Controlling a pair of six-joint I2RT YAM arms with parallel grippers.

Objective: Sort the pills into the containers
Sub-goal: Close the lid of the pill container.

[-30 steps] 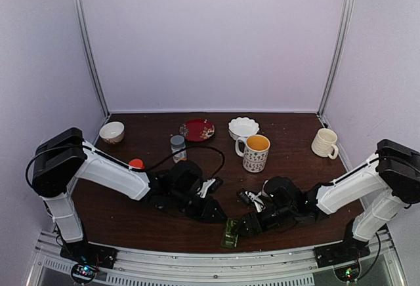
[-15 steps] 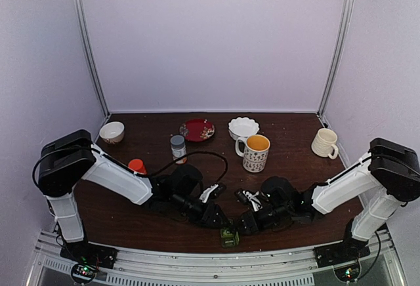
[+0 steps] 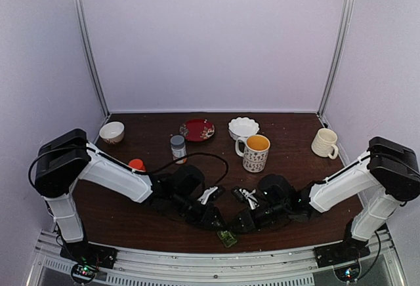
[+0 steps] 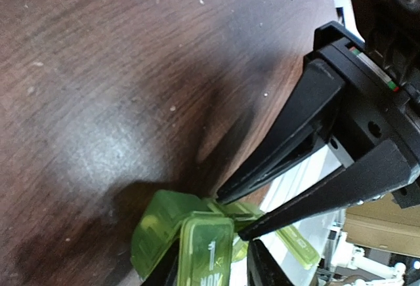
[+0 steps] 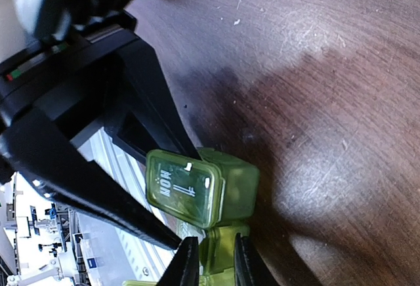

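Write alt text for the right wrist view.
A translucent green pill box is held just above a dark wooden table, with one lid, marked MON, facing the camera. The right gripper pinches the box's lower part at the bottom edge, and the left gripper's black fingers flank the lid from the left.

Two mugs: patterned mug [image 3: 255, 153], cream mug [image 3: 324, 143]; two bowls: tan bowl [image 3: 111, 132], white bowl [image 3: 243, 127]; one red plate [image 3: 197, 129]; one bottle [image 3: 177, 148]; one green pill box [image 3: 228, 237].
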